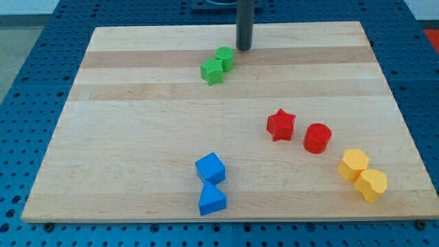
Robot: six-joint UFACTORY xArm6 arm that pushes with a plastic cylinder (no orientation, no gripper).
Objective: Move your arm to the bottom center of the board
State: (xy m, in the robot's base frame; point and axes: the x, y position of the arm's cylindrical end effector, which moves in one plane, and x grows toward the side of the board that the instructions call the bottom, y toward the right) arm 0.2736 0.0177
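Observation:
My tip (243, 47) is the lower end of a dark rod that comes down from the view's top. It rests on the wooden board (137, 137) near the top centre. It stands just up and right of a green round block (224, 57) and a green star (212, 71), which touch each other. It does not touch either of them.
A red star (280, 125) and a red cylinder (317, 138) lie right of centre. Two yellow blocks (354, 165) (372, 184) lie at the bottom right. A blue cube (210, 168) and a blue triangle (212, 200) lie at the bottom centre. Blue perforated table (27, 75) surrounds the board.

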